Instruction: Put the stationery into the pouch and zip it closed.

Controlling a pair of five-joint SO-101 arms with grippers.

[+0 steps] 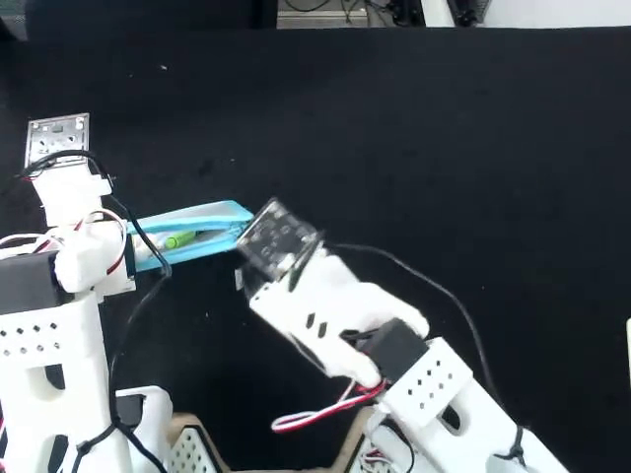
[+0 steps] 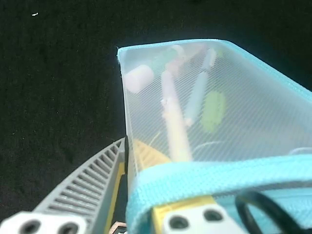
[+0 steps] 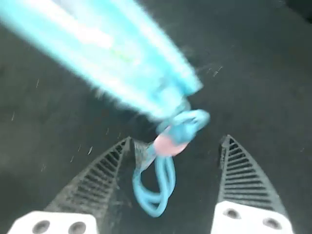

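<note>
Turquoise pouch (image 2: 234, 112) pinched by left end effector (image 2: 126, 146); zipper cord (image 3: 156, 195) between spread fingers (image 3: 92, 185) of right end effector (image 3: 178, 141)

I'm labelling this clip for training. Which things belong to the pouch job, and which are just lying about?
Job: pouch, stationery inside it, zip pull cord, left gripper holding the pouch, right gripper open around the cord.
Lying about: metal plate, cables beyond the table.
</note>
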